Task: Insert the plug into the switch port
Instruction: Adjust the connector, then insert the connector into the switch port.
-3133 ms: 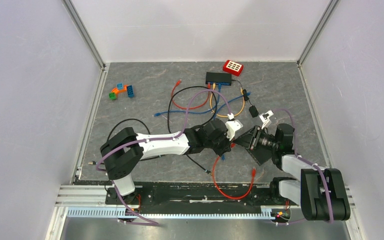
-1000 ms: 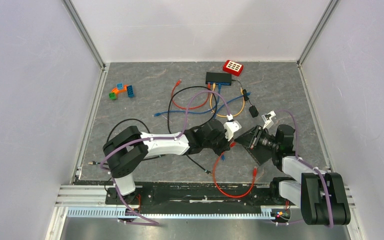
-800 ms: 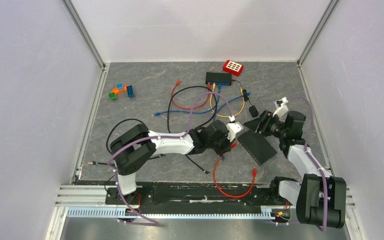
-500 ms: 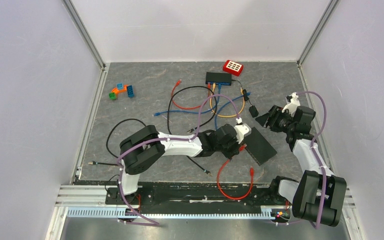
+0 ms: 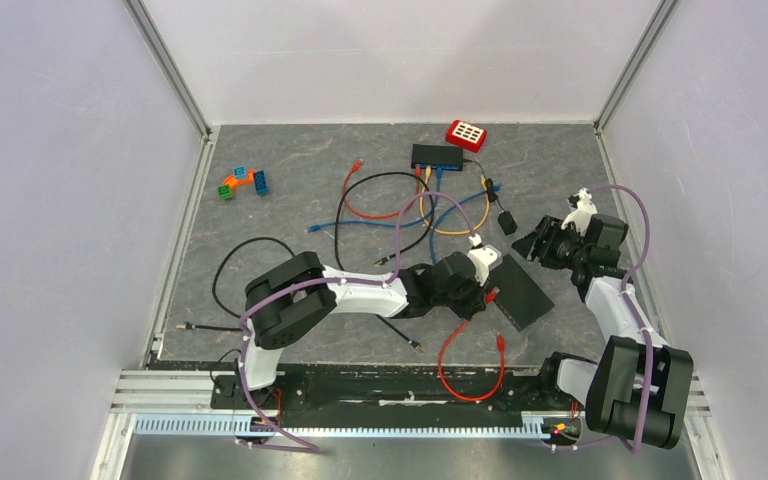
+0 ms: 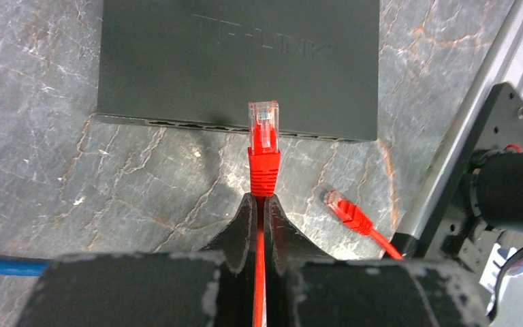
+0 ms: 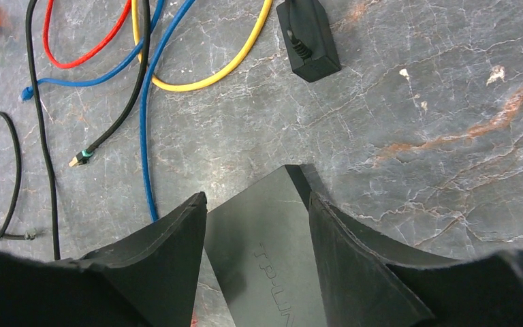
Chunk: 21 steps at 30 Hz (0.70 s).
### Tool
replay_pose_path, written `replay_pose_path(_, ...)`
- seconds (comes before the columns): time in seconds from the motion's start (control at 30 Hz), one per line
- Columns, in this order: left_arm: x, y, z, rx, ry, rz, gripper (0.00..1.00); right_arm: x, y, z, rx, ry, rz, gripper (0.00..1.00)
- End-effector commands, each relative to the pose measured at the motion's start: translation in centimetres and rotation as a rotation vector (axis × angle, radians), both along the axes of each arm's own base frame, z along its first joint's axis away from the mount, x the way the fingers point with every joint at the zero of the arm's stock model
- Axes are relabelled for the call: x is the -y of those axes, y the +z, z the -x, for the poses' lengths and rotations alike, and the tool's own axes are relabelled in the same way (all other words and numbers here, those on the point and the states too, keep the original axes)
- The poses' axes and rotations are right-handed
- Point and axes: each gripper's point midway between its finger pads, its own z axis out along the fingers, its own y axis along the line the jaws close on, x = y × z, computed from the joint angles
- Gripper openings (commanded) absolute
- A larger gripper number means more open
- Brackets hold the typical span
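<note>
The black switch (image 5: 520,290) lies flat on the table, right of centre. My left gripper (image 5: 482,288) is shut on the red cable just behind the plug's boot. In the left wrist view the clear-tipped red plug (image 6: 263,129) sticks out ahead of the left gripper (image 6: 259,197), its tip at the switch's (image 6: 238,61) port edge; whether it is inside a port I cannot tell. My right gripper (image 5: 538,243) hovers open over the switch's far corner. In the right wrist view the switch (image 7: 272,259) shows below the open right gripper (image 7: 256,197), untouched.
A second switch (image 5: 437,156) with plugged cables and a red box (image 5: 466,134) sit at the back. Loose blue, yellow, black and red cables (image 5: 390,210) cross the middle. A power adapter (image 5: 506,222) lies near the right gripper. The red cable's other plug (image 6: 344,208) lies beside the front rail.
The right gripper let go of the switch, opened and drew back to the far right; the switch now lies flat. The left arm carried the plug rightward to the switch's port side.
</note>
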Motion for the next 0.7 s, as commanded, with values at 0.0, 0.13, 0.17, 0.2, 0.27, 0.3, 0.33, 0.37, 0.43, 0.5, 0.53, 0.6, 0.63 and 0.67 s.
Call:
replay_pose_path(0.0, 2.4, 3.8, 1.1, -0.066, 0.026, 0.186, 0.02, 0.7, 1.0, -0.8, 0.033, -0.001, 0.039, 0.58)
replay_pose_path(0.13, 2.6, 3.7, 1.5, -0.066, 0.022, 0.201, 0.02, 0.7, 1.1, -0.9, 0.036, -0.004, 0.035, 0.58)
replay_pose_path(0.17, 2.5, 3.2, 1.4, -0.062, 0.03, 0.191, 0.02, 0.7, 1.1, -1.0, 0.035, -0.003, 0.034, 0.58)
replay_pose_path(0.2, 2.3, 2.5, 1.2, -0.059, 0.041, 0.173, 0.02, 0.7, 1.2, -1.0, 0.037, -0.001, 0.033, 0.58)
replay_pose_path(0.27, 1.5, 0.8, 0.6, -0.049, 0.073, 0.117, 0.02, 0.7, 1.2, -0.9, 0.035, -0.003, 0.035, 0.57)
replay_pose_path(0.3, 0.9, -0.2, 0.4, -0.049, 0.093, 0.076, 0.02, 0.7, 1.2, -0.9, 0.035, -0.004, 0.036, 0.58)
replay_pose_path(0.33, 0.3, -1.0, 0.2, -0.045, 0.109, 0.042, 0.02, 0.7, 1.1, -0.8, 0.036, -0.005, 0.037, 0.57)
replay_pose_path(0.37, -0.3, -1.8, 0.0, -0.039, 0.124, 0.012, 0.02, 0.7, 1.0, -0.8, 0.033, -0.005, 0.037, 0.57)
replay_pose_path(0.43, -1.2, -2.9, -0.2, -0.031, 0.139, -0.043, 0.02, 0.8, 0.9, -0.9, 0.029, -0.006, 0.038, 0.58)
replay_pose_path(0.5, -2.0, -3.8, -0.3, -0.017, 0.14, -0.096, 0.02, 1.2, 0.9, -1.2, 0.019, -0.011, 0.053, 0.59)
replay_pose_path(0.53, -2.3, -4.1, -0.4, -0.006, 0.138, -0.12, 0.02, 1.4, 1.1, -1.5, 0.022, -0.014, 0.063, 0.61)
replay_pose_path(0.6, -3.1, -4.6, -0.7, 0.016, 0.139, -0.174, 0.02, 1.8, 1.5, -2.0, 0.033, -0.02, 0.083, 0.63)
replay_pose_path(0.63, -3.6, -4.9, -0.9, 0.03, 0.147, -0.209, 0.02, 1.9, 1.7, -2.3, 0.033, -0.022, 0.089, 0.64)
replay_pose_path(0.67, -4.1, -5.1, -1.2, 0.041, 0.152, -0.24, 0.02, 2.2, 1.7, -2.5, 0.026, -0.025, 0.097, 0.64)
